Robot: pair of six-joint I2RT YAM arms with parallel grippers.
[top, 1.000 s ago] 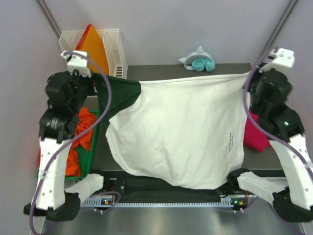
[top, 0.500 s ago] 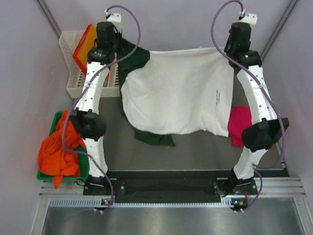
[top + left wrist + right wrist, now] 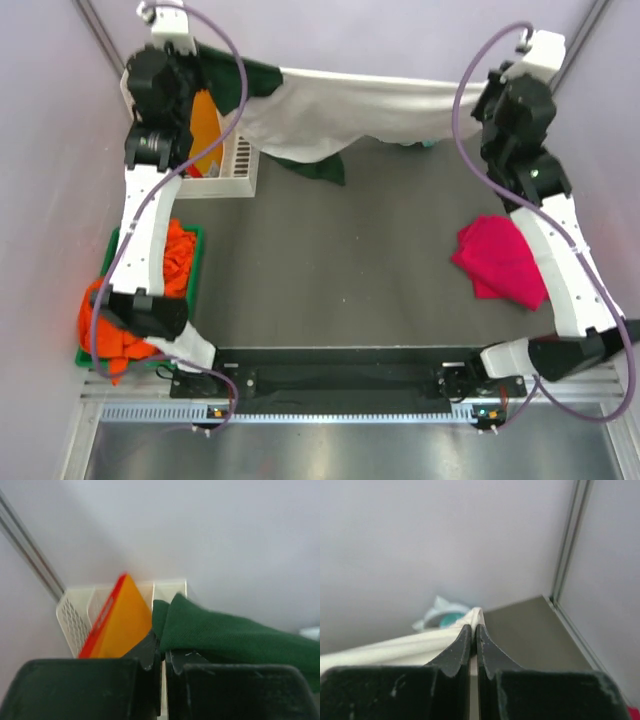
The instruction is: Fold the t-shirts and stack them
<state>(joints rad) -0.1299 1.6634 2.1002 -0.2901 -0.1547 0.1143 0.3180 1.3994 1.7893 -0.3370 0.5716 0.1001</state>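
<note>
Top external view: the white t-shirt (image 3: 360,100) with green sleeves hangs stretched above the far edge of the desk (image 3: 350,270). The left fingers (image 3: 148,652) are pinched shut on its green cloth, the right fingers (image 3: 461,647) clamped on a white corner. Best play, I'd say: lower both ends together, level and taut, so it lands flat.

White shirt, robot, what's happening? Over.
Left gripper shut on shirt, green part. Right gripper shut on its white corner. Shirt stretched above table's far end. Basket close beside left gripper.

Soft matt cloth t-shirt (image 3: 370,105), plastic mesh basket (image 3: 238,165), prob. matt table (image 3: 350,270)
</note>
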